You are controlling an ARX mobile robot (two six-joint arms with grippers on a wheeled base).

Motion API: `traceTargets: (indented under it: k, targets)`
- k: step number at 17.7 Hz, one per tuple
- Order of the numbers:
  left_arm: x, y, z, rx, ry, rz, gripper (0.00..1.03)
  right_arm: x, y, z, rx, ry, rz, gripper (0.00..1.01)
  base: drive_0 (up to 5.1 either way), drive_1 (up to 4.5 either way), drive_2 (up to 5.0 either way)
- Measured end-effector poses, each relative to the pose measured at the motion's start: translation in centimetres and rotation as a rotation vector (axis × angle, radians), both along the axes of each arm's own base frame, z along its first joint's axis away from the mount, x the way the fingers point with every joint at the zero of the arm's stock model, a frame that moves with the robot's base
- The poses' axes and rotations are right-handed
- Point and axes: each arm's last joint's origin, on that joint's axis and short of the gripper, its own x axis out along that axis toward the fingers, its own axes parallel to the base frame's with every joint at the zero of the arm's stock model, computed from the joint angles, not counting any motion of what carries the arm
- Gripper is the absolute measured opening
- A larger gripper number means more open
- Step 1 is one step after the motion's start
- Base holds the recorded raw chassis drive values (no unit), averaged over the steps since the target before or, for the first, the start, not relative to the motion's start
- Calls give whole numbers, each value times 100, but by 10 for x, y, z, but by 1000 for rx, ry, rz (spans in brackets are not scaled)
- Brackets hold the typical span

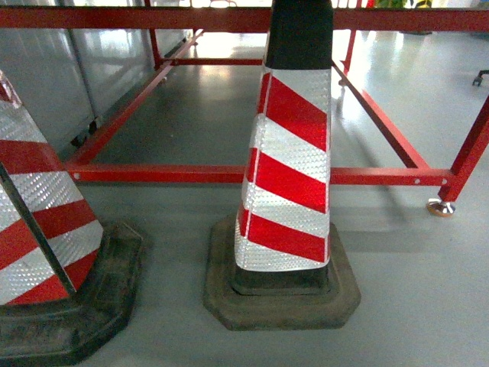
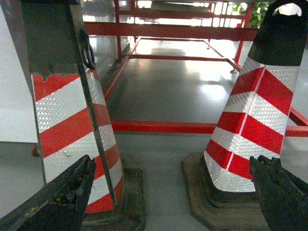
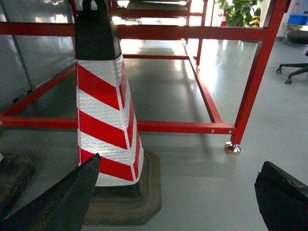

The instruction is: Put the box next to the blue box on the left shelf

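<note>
Standing on the grey floor are two red-and-white striped traffic cones on dark rubber bases. One cone is near the middle of the head view, close to the camera; the other cone is at the left edge, partly cut off. Behind them runs a red steel frame, its low rail crossing just beyond the cones and its leg ending in a round metal foot at the right.

From the left wrist camera, the left hand has its two dark fingers spread wide apart, with nothing between them; both cones stand beyond, one on each side. From the right wrist camera, the right hand is likewise spread apart and holds nothing, with the middle cone just beyond its left finger.

Far off at the right in the right wrist view are a green plant and the wheeled base of an office chair. A small bright-blue shape shows at the far right edge; whether it is the box I cannot tell. Neither the box nor the roller shelf shows clearly in any view.
</note>
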Motion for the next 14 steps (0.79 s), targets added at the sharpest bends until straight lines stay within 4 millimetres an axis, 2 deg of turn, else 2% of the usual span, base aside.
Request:
traceTargets:
  k: [14]
  targets:
    - [0,0,0,0,3,-1,98,0,0,0,0,3,0,98,0,0,0]
